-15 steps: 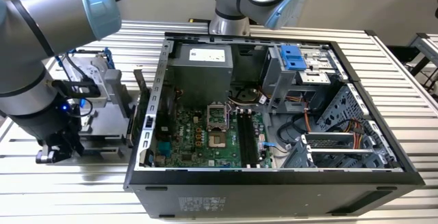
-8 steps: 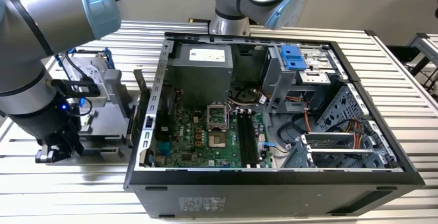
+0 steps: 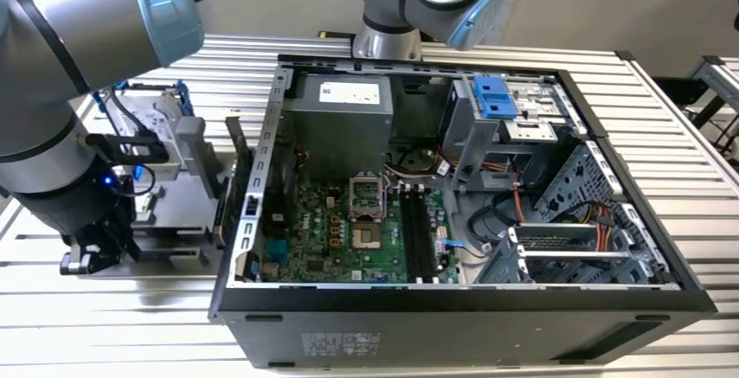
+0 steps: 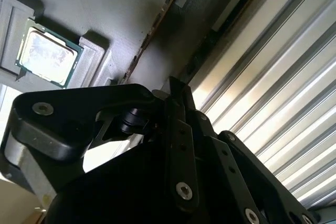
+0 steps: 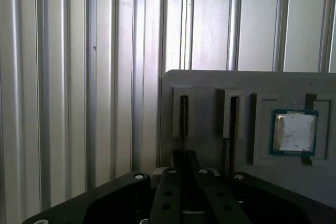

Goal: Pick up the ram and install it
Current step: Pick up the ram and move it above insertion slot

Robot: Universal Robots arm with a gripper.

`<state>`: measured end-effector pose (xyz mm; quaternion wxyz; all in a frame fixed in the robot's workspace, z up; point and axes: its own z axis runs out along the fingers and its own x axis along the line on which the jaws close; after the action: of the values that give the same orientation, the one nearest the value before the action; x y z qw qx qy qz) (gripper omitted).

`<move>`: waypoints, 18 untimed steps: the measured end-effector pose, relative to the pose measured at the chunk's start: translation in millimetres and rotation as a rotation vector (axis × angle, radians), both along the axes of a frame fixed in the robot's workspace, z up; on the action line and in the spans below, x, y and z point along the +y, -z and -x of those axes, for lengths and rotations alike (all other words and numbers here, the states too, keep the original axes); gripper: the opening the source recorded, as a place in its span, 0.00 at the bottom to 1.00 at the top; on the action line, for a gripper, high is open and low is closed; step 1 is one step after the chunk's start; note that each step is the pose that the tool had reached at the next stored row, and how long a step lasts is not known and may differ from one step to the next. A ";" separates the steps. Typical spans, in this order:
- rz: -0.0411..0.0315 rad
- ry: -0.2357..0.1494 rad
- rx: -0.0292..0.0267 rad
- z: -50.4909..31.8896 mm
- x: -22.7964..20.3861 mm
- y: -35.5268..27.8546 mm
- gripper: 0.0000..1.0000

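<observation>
Gripper [image 5: 184, 163] – fingers drawn close together and low over the near end of the grey holder tray [image 5: 210, 82], in line with one of its two narrow slots. Whether they pinch anything cannot be told.
The ram [image 5: 182, 124] – on edge in that slot, under the fingertips.
Square silver chip [image 5: 294, 132] – in the tray's recess, beyond the second slot.
Open computer case [image 3: 462, 309] – just beside the tray.

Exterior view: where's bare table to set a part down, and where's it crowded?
Bare slatted table lies between the grey fixture and the view's near edge, and again on the exterior view's right of the computer case. Crowded: the fixture, with the gripper over it, and the case interior.
</observation>
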<state>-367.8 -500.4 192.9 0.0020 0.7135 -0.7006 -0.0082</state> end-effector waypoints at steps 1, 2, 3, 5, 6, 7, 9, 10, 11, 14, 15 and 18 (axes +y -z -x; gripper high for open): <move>0.0000 0.000 -0.0001 0.0 0.0 0.0 0.00; 0.0000 0.000 0.0000 0.1 0.0 0.0 0.00; 0.0000 0.000 0.0000 0.1 0.0 -0.4 0.00; 0.0000 0.000 0.0000 0.1 0.0 -2.5 0.00; -0.0001 0.000 -0.0001 0.1 0.0 -3.9 0.00; 0.0000 0.000 -0.0001 0.1 0.0 -5.6 0.00; 0.0001 0.000 0.0002 0.2 0.0 -9.9 0.00; 0.0001 0.000 0.0000 0.1 0.0 -12.2 0.00; 0.0000 0.000 0.0000 0.1 0.0 -14.6 0.00; 0.0003 0.000 -0.0001 0.1 0.0 -24.0 0.00; 0.0005 0.000 0.0000 0.1 0.0 -27.2 0.00; 0.0008 0.000 0.0000 0.1 0.0 -33.7 0.00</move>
<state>-367.9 -500.4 226.6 0.0022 0.7135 -0.7006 -0.0079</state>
